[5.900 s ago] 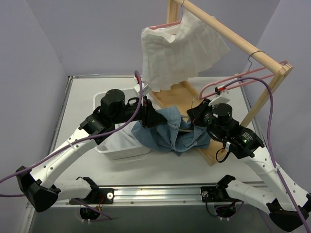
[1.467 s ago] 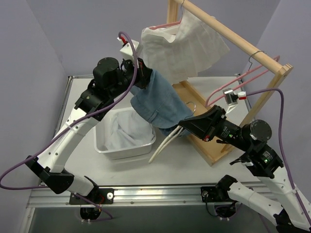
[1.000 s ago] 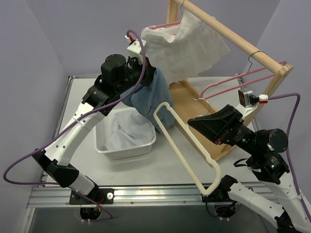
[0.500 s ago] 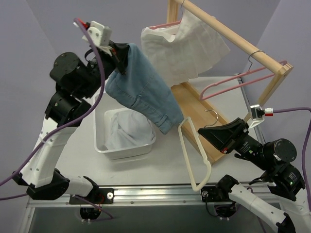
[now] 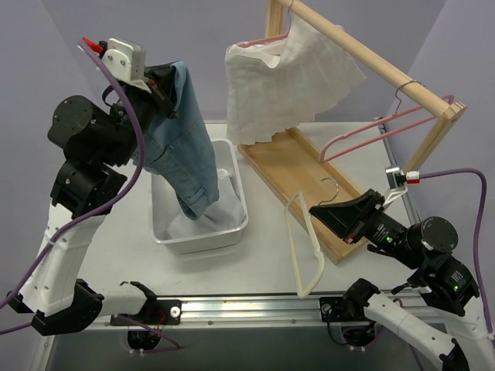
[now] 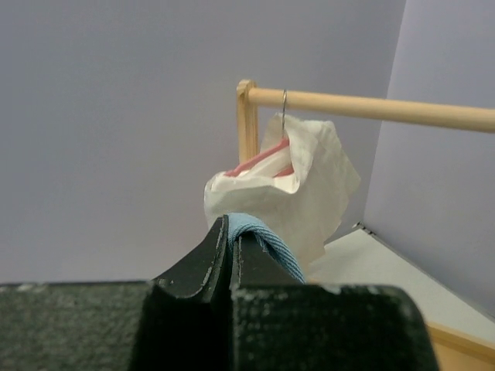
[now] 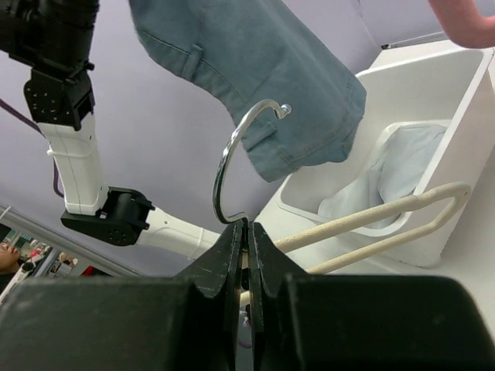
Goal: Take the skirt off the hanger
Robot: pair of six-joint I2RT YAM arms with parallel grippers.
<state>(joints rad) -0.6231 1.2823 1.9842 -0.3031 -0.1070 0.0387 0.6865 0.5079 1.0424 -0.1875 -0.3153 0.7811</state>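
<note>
**Skirt off the hanger, held over the bin**

The left pincer (image 5: 161,86) is clamped tight on the hem edge of the denim skirt (image 5: 186,147), high above the white bin (image 5: 240,202). The skirt hangs straight down from it, its waistband over the bin's opening (pale cloth (image 5: 224,210) lies inside). To the right of the bin, the right pincer (image 7: 246,230) is closed on the neck of the cream hanger (image 7: 363,218), which dangles bare, clear of the skirt.

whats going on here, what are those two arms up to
The left end effector is shut on a denim skirt, holding it up so it hangs over the bin. The right end effector grips the bare hanger at the base of its hook, off to the right. The skirt is free of the hanger.
</note>
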